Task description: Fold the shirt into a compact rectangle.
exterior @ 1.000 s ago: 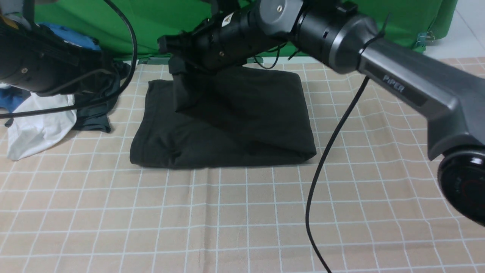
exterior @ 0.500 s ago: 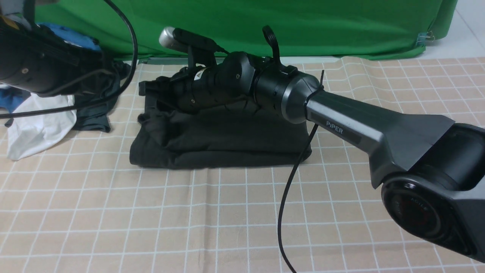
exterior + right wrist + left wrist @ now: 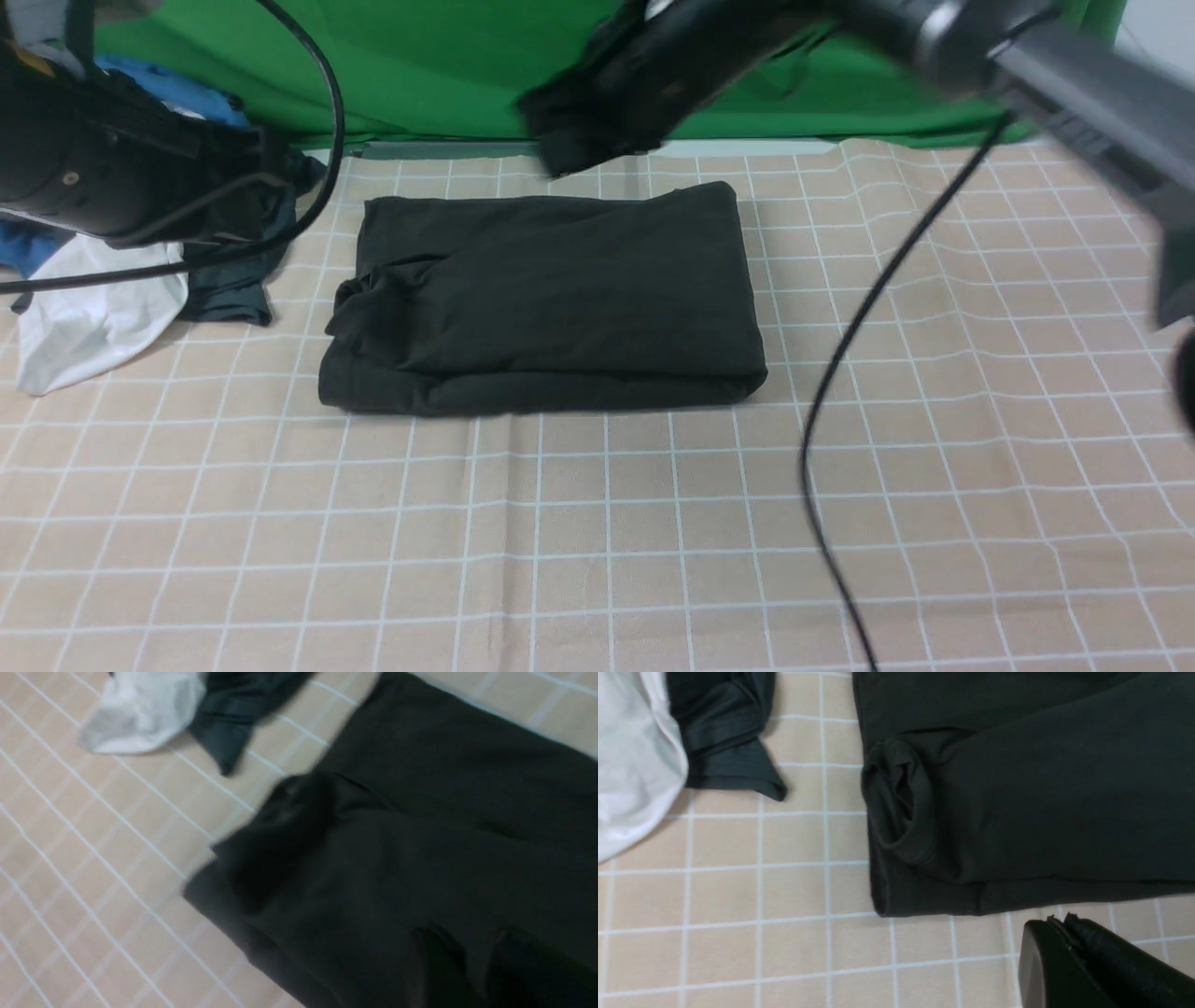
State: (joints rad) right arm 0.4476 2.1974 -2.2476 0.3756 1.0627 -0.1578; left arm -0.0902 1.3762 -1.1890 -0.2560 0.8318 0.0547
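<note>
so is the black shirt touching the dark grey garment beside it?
Apart. The left wrist view shows bare checked tablecloth between the black shirt and the dark grey garment.

No legible text anywhere

Front overview; wrist close-ups above shirt (image 3: 551, 299)

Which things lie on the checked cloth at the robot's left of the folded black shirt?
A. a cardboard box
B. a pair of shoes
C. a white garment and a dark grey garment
C: in the front view the white garment and the dark grey garment lie left of the shirt.
</note>
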